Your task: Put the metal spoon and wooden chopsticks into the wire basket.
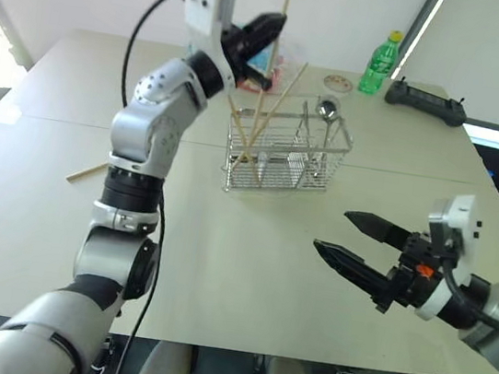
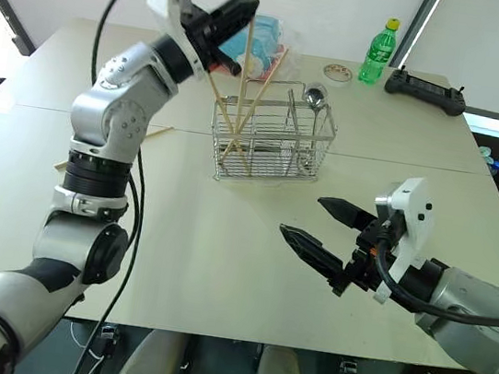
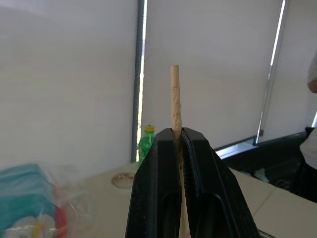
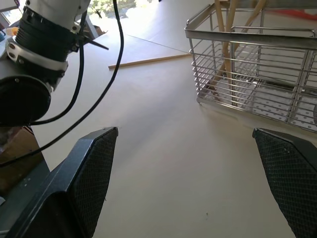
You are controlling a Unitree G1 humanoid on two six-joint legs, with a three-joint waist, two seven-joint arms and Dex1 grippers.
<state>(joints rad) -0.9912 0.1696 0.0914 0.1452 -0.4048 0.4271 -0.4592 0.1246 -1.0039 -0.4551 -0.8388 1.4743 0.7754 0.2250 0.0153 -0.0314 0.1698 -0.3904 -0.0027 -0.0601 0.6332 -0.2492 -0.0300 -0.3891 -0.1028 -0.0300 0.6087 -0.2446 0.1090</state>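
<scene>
Wire basket [image 1: 286, 155] stands on the pale table [image 1: 221, 257], a little past its middle, toward twelve o'clock. Inside it several wooden chopsticks [image 1: 273, 116] lean in the left compartment, and the metal spoon [image 1: 327, 114] stands bowl-up at the right end. The left gripper [image 1: 270, 24] hovers above the basket's left end, at about eleven o'clock from it, fingers pressed together on one upright chopstick [image 3: 175, 99]. The right gripper [image 1: 349, 236] waits at five o'clock from the basket, fingers spread wide, holding nothing. One loose chopstick [image 1: 87, 173] lies on the table at nine o'clock.
</scene>
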